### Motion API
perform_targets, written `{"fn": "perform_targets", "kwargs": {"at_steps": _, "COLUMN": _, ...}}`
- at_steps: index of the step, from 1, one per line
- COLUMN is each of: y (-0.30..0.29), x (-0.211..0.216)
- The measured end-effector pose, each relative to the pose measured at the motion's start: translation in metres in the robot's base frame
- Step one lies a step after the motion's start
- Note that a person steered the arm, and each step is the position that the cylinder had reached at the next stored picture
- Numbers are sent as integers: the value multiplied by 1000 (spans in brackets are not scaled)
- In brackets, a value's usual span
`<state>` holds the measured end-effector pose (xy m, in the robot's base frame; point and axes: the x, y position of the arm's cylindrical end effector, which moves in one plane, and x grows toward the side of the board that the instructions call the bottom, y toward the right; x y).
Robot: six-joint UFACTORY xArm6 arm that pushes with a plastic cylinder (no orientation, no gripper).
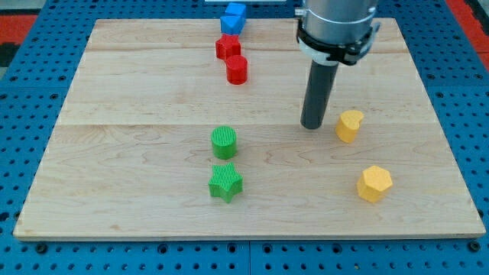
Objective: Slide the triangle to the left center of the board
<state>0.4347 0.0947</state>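
My tip (313,124) is down on the wooden board (137,198), right of centre, nearer the right edge than the left. No fingers on this rig, just a bare dark rod, so nothing to open or close.

Closest block: yellow heart (350,124), just to the view's right of the tip, small gap, not touching. Yellow hexagon (374,183) sits below that, toward the bottom-right corner.

Mid-board, lower half: green cylinder (224,142) with green star (225,182) just under it, apart but close.

Top edge, middle: blue cube (234,17) right at the edge, blue triangle just in front of it. Red star (227,47) below it, red cylinder (237,69) just beside and below that, nearly touching.

Triangle: the blue one at the top edge, in front of the blue cube.

Left side of the board holds no blocks.
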Motion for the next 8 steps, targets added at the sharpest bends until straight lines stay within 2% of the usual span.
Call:
{"fn": "perform_targets", "kwargs": {"at_steps": 1, "y": 49, "x": -12}}
{"fn": "perform_targets", "kwargs": {"at_steps": 2, "y": 74, "x": 15}}
{"fn": "perform_targets", "kwargs": {"at_steps": 3, "y": 42, "x": 82}}
{"fn": "perform_targets", "kwargs": {"at_steps": 4, "y": 79, "x": 43}}
{"fn": "perform_targets", "kwargs": {"at_steps": 5, "y": 100, "x": -30}}
{"fn": "perform_targets", "kwargs": {"at_steps": 7, "y": 98, "x": -164}}
{"fn": "perform_targets", "kwargs": {"at_steps": 8, "y": 66, "x": -231}}
